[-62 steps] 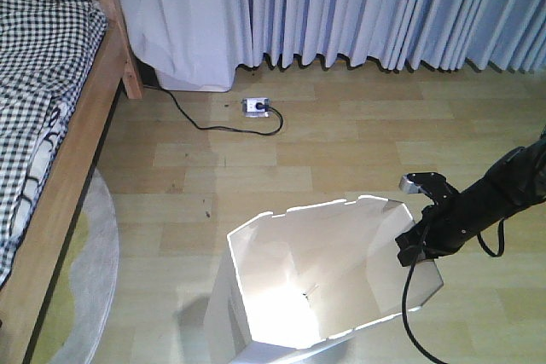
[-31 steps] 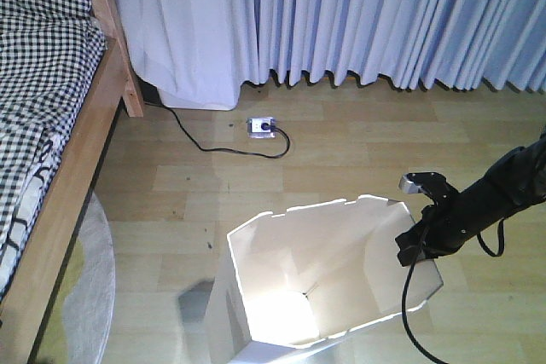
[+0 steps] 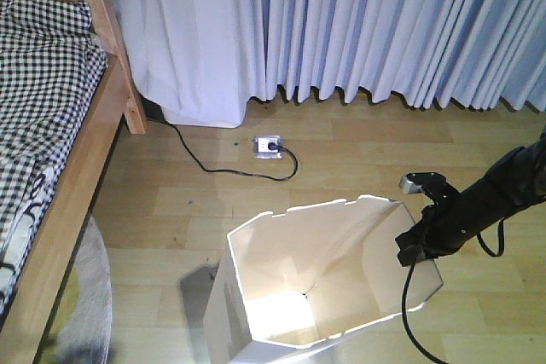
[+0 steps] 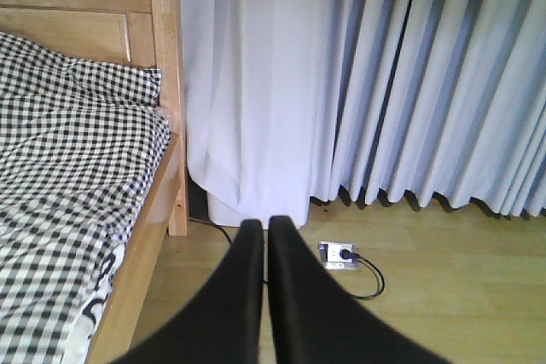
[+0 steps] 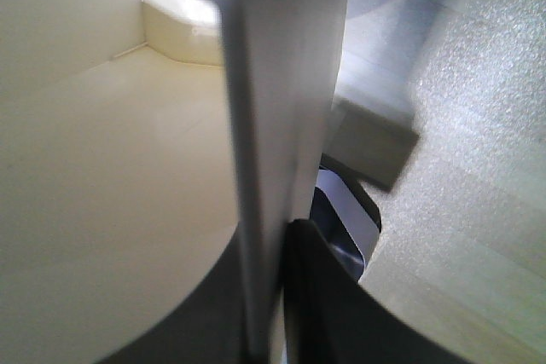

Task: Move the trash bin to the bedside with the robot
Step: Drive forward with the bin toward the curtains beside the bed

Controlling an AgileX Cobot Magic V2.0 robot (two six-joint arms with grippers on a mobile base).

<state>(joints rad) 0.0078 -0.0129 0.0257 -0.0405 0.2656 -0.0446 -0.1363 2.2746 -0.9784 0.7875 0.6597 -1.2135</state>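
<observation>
While the right gripper [image 3: 415, 243] is clamped on the rim wall of the trash bin [image 3: 341, 249] at its 3 o'clock side, the bin sits at 6 o'clock in the front view, apart from the bedside [image 3: 81, 168] at 9 o'clock. The left gripper [image 4: 264, 226] has its fingers pressed together on nothing, pointing toward a power strip [image 4: 339, 254] below the curtains [image 4: 409, 83].

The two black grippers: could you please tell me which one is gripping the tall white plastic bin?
The right gripper: it is clamped on the rim of the white faceted plastic trash bin, whereas the left gripper is shut on nothing.
</observation>
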